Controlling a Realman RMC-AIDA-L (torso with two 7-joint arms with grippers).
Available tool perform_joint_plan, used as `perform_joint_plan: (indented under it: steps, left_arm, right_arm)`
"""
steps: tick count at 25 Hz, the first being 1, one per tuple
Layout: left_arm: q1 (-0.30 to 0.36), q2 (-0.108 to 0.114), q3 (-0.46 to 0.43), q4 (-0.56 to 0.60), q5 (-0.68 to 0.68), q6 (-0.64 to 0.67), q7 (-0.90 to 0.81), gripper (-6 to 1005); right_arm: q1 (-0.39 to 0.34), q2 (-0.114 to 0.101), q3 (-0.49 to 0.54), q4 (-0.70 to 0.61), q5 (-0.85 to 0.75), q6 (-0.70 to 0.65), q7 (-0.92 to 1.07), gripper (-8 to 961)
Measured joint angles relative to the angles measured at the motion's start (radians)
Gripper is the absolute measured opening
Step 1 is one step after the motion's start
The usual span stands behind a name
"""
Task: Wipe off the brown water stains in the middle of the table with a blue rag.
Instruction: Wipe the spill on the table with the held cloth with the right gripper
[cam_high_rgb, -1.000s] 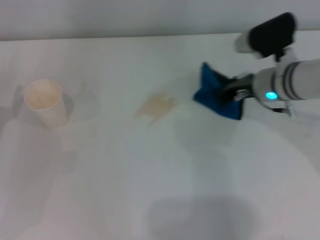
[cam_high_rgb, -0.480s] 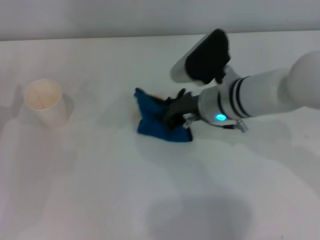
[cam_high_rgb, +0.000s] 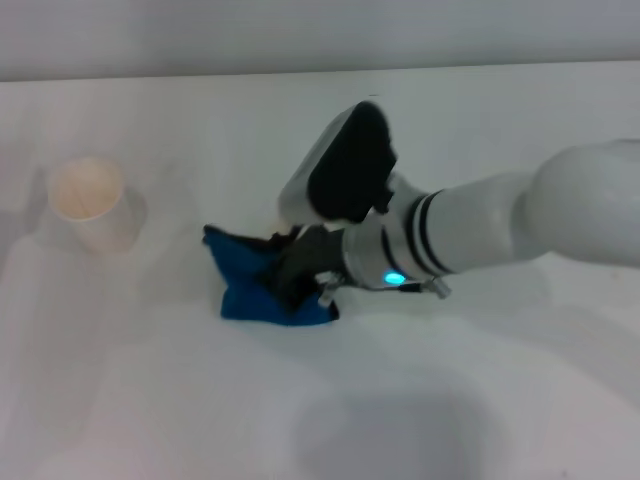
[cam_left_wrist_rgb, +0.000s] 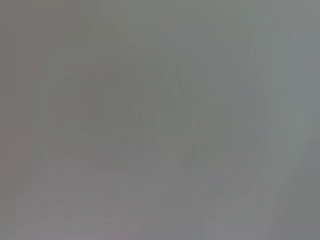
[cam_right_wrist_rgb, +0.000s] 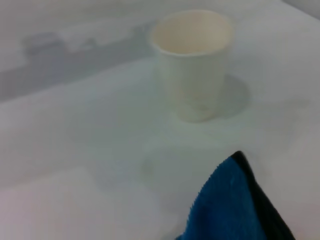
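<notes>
Right hand (cam_high_rgb: 292, 272) is clamping the blue rag (cam_high_rgb: 262, 288), dragging it bunched up across the white worktop (cam_high_rgb: 150, 400). Rag is bunching just ahead of the hand. Paper cup (cam_high_rgb: 90, 203) is standing upright beyond it, well apart.

A cream paper cup (cam_high_rgb: 88, 203) stands upright, mouth open, at the left of the head view. Its rim is round and its interior shows pale and empty of visible contents. In the right wrist view the same cup (cam_right_wrist_rgb: 194, 65) appears upright, tapering toward its base and casting a soft shadow beside it.
</notes>
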Motion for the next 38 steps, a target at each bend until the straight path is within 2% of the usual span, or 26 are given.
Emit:
perform_joint_plan:
  steps: [7,12,22,31,38]
  left_arm:
    - [-0.007,0.000,0.000,0.000,0.000,0.010,0.000,861]
    - [-0.008,0.000,0.000,0.001,0.000,0.010,0.000,861]
    - [-0.008,0.000,0.000,0.002,-0.009,0.010,0.000,862]
    - [-0.008,0.000,0.000,0.002,-0.009,0.010,0.000,861]
    - [-0.008,0.001,0.000,0.002,-0.009,0.003,0.000,861]
  right_arm:
    - [0.048,0.000,-0.148,0.001,-0.004,0.097,0.000,56]
    - [0.055,0.000,-0.173,0.043,-0.009,0.184,0.000,57]
    - [0.057,-0.007,-0.155,0.153,-0.017,0.329,0.000,57]
    - [0.058,-0.005,-0.114,0.243,-0.120,0.443,0.000,57]
    - [0.061,-0.007,-0.023,0.315,-0.169,0.475,-0.001,56]
